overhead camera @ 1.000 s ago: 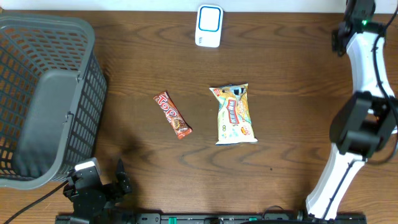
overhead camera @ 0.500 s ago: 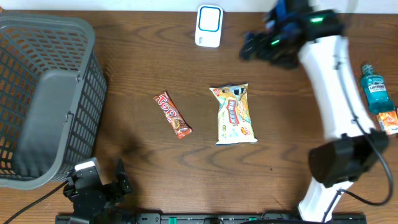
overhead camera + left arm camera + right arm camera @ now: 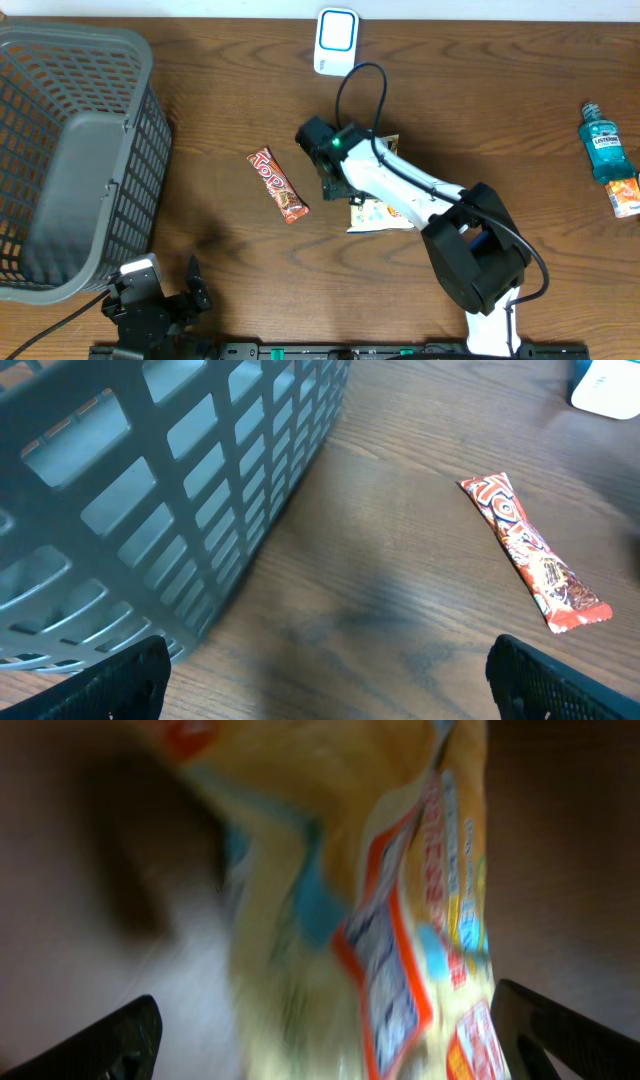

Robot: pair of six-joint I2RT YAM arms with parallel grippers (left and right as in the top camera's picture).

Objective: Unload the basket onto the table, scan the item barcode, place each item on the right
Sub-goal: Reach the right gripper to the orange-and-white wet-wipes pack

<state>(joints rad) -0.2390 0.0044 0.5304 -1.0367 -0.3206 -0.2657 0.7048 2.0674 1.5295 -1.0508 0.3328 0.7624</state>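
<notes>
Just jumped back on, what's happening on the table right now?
The right gripper is open and poised directly over the yellow snack bag in the middle of the table; the bag fills its blurred wrist view and is not gripped. The left gripper sits open at the near edge, beside the grey basket, facing the red candy bar. The white scanner sits at the far edge, with nothing near it. No barcode is being presented yet.

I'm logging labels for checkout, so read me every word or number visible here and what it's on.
"Top" on the red candy bar wrapper.
Yellow snack bag: print blurred, unreadable.
Blue mouthwash bottle: label too small to read.
Orange box: print too small to read.
White scanner: no text visible.
</notes>
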